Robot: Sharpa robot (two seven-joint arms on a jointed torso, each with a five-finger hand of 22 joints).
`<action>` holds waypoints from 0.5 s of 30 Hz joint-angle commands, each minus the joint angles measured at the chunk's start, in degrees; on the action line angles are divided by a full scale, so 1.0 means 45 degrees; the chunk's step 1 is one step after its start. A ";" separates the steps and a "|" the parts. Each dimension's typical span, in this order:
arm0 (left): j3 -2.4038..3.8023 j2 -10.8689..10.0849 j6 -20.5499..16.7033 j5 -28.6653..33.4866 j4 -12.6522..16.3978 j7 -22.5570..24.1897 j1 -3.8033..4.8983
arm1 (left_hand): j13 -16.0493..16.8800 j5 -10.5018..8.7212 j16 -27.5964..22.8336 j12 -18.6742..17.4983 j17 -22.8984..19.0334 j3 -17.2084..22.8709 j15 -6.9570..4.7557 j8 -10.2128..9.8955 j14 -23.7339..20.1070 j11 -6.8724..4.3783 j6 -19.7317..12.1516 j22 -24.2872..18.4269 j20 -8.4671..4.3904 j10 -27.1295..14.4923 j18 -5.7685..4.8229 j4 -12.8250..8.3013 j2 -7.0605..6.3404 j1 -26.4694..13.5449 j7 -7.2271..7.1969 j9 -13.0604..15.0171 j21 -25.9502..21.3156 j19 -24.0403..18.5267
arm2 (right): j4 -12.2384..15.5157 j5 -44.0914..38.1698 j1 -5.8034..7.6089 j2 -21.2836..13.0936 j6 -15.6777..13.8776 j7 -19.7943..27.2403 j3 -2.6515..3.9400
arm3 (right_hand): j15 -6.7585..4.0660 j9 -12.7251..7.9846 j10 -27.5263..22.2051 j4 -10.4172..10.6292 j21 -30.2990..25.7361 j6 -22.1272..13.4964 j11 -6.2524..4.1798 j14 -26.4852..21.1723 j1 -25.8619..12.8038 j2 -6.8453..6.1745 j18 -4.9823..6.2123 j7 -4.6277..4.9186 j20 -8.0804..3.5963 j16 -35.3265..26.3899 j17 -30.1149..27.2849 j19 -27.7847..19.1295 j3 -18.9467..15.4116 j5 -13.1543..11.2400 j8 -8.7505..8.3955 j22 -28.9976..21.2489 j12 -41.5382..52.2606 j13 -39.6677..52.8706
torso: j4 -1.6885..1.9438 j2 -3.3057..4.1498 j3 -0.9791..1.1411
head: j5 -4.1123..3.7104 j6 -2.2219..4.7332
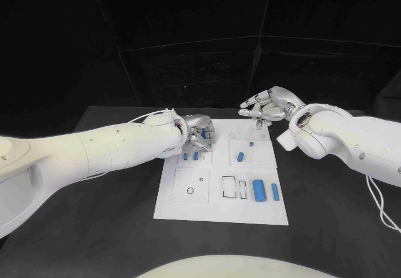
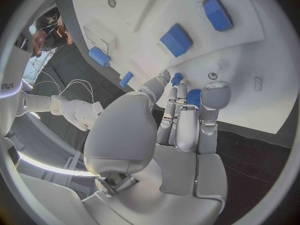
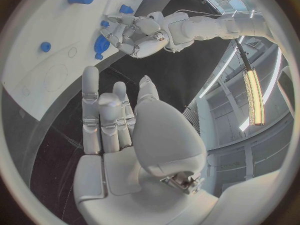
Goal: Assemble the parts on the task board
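The white task board (image 1: 219, 214) lies in the middle of the black table. My left hand (image 1: 197, 131) hovers over its far left corner and its curled fingers grip a blue part (image 1: 204, 135). In the left wrist view that blue part (image 2: 194, 96) shows between the fingers of the left hand (image 2: 181, 130), just above the board (image 2: 250, 50). My right hand (image 1: 262, 106) hangs over the board's far right edge, fingers apart and holding nothing. In the right wrist view the right hand's fingers are partly curled, with the left hand (image 3: 139, 35) beyond it.
Two small blue blocks (image 1: 190, 156) sit on the board just near of the left hand. A short blue cylinder (image 1: 240, 156) lies mid-board. A larger cylinder (image 1: 259, 190) and a thin pin (image 1: 275, 191) lie at the near right. Black table surrounds the board.
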 commanded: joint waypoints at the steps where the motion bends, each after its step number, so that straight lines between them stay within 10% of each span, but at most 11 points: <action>1: 0.0009 0.0046 0.0429 -0.0177 -0.0068 -0.0143 -0.0005 | -0.0040 -0.0010 0.0063 -0.0075 -0.0016 0.0004 -0.0076 -0.0082 0.0234 -0.0039 0.0088 0.0059 -0.0030 0.0114 -0.0155 -0.0111 0.0091 -0.0017 -0.0004 -0.0031 0.0118 0.0121 | 0.0006 0.0013 0.0025 0.0021 0.0065 0.0126 0.0008 | 0.0068 -0.0014 -0.0114 -0.0022 -0.0077 -0.0072 -0.0007 0.0004 0.0009 0.0065 0.0165 0.0020 0.0000 -0.0041 0.0013 0.0110 -0.0051 0.0037 0.0072 -0.0019 0.0070 -0.0013 | 0.0011 -0.0001 0.0002 | -0.0011 -0.0003; 15: 0.0014 0.0238 0.0909 -0.0188 -0.0362 -0.0535 -0.0029 | -0.0305 -0.0010 0.0046 -0.0262 -0.0122 0.0204 -0.0091 -0.0243 0.0259 -0.0048 0.0264 0.0291 -0.0055 0.0272 -0.0193 -0.0137 0.0363 0.0026 -0.0003 -0.0155 0.0296 0.0180 | 0.0004 0.0013 0.0025 0.0037 0.0074 0.0120 0.0008 | 0.0068 -0.0014 -0.0114 -0.0022 -0.0077 -0.0072 -0.0007 0.0004 0.0009 0.0065 0.0165 0.0020 0.0000 -0.0041 0.0013 0.0110 -0.0051 0.0037 0.0072 -0.0019 0.0070 -0.0013 | 0.0011 -0.0008 0.0009 | -0.0041 -0.0025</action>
